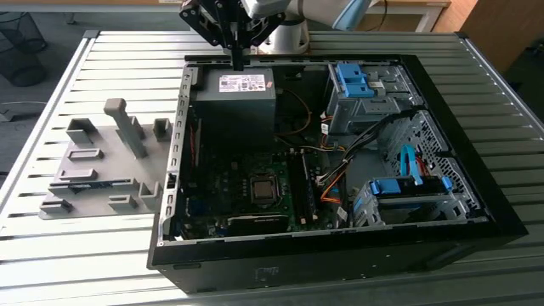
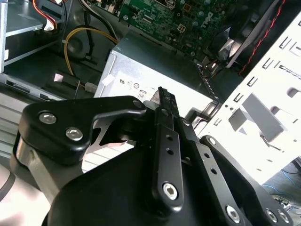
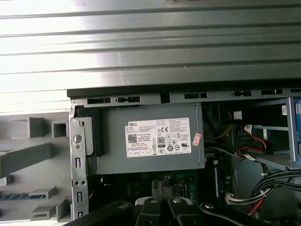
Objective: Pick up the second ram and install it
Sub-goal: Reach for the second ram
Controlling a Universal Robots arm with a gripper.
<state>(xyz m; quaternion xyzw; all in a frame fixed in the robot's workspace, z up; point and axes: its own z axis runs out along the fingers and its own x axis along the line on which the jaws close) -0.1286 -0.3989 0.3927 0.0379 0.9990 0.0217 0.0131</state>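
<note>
While the black gripper [image 1: 237,59] hangs over the power supply [image 1: 234,95] at the edge of the open computer case [image 1: 340,271] farthest from the exterior camera, its fingers are drawn close together with nothing between them. The second ram [image 1: 85,185], a thin bluish stick, lies flat in a slot of the grey holder block [image 1: 93,159], not yet picked up. That holder sits on the slatted metal table [image 1: 85,255] just beside the case wall on the exterior view's left, well apart from the gripper. In the first wrist view the ram [image 3: 16,196] shows as a blue strip in the holder [image 3: 28,157], with the labelled power supply [image 3: 150,141] in the middle and the gripper [image 3: 165,187] low over the dark board beyond it. In the second wrist view the gripper [image 2: 162,94] points its narrow tip at the grey power supply [image 2: 155,56], with the green motherboard [image 2: 188,19] past it and yellow and red cables off to one side. The case lies on its side with its panel off, and the motherboard [image 1: 229,185] sits exposed with the square processor socket [image 1: 264,189] near its middle. Two blue drive brackets [image 1: 353,80] and [image 1: 408,186] stand along the case wall on the exterior view's right. I cannot tell whether any of the long black slots beside the socket is filled.
</note>
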